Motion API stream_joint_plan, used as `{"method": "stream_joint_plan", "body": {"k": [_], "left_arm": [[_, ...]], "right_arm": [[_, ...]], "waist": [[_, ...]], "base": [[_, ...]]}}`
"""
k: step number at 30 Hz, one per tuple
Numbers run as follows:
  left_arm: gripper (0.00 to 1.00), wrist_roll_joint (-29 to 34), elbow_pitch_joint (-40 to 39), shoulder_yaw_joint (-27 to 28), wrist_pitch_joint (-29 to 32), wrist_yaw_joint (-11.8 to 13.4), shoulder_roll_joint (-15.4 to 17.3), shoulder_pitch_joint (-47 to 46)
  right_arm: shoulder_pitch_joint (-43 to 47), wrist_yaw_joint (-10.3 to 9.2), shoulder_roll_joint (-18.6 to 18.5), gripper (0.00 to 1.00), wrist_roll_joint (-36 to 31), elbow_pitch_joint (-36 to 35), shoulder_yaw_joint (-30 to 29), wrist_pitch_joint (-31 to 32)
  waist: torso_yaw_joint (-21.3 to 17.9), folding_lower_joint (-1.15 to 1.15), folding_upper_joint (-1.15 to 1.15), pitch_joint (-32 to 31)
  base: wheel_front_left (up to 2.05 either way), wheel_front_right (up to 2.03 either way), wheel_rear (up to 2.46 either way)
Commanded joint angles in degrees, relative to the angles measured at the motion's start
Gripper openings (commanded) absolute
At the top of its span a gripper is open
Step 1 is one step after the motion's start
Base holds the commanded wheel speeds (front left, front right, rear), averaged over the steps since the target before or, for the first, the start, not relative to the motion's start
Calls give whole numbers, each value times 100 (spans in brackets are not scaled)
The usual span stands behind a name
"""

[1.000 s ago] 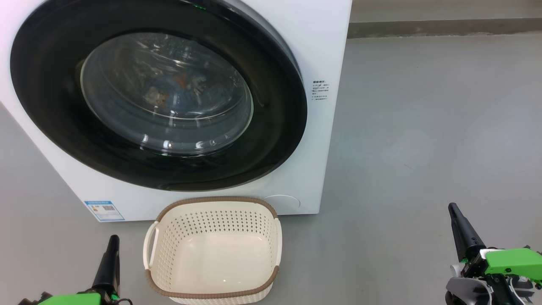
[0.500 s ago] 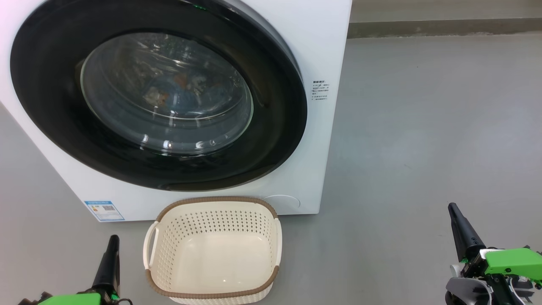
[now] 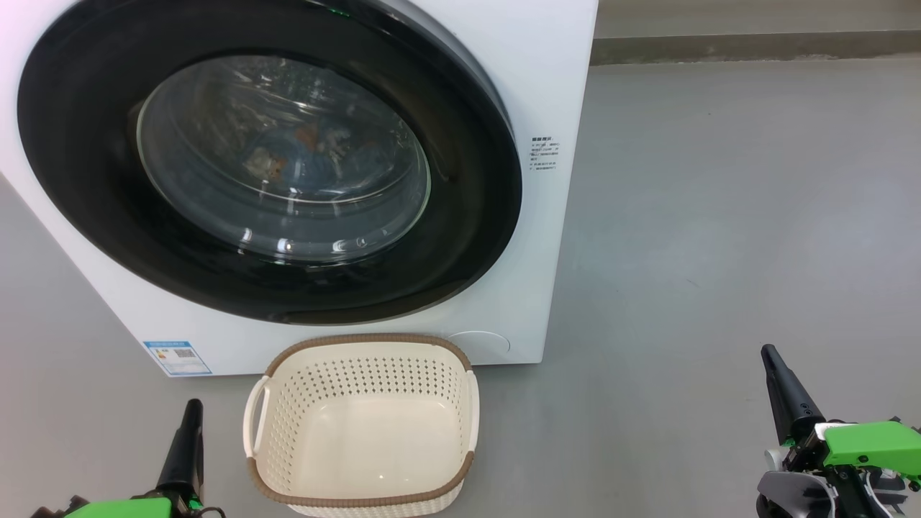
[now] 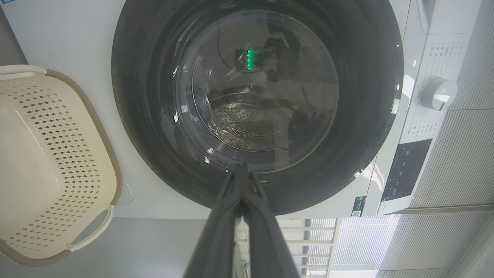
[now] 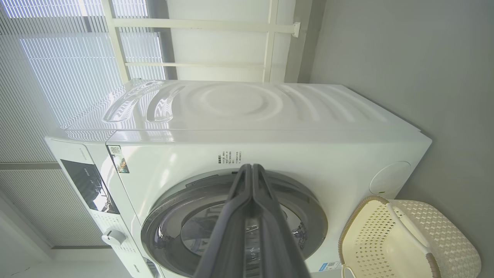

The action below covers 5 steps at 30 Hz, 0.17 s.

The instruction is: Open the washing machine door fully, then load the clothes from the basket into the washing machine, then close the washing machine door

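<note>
Washing machine (image 3: 561, 72) sits on grey floor (image 3: 719, 216); left fingers (image 3: 188, 439) and right fingers (image 3: 784, 392) closed, empty.

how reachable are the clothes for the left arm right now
Probably not reachable. The clothes lie behind the glass of the washing machine door, which looks shut. The left gripper is closed and sits low beside the empty basket, apart from the door. The door would have to be opened first.

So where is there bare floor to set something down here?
Widest bare floor lies right of the washing machine, up to the right gripper. A narrow strip runs between the basket and the left gripper. Crowded: the basket sits close under the washing machine door.
</note>
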Motion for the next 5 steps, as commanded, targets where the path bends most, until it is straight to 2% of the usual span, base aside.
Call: {"method": "stream_joint_plan", "body": {"k": [1, 5], "left_arm": [[0, -40, -173, 189, 37, -5, 50, -252], [0, -40, -173, 189, 37, -5, 50, -252]], "right_arm": [[-251, 10, -87, 0, 72, -181, 137, -23], [-250, 10, -90, 0, 74, -181, 139, -25]], "waist": [[0, 0, 0, 0], [0, 0, 0, 0]], "base": [[0, 0, 0], [0, 0, 0]]}}
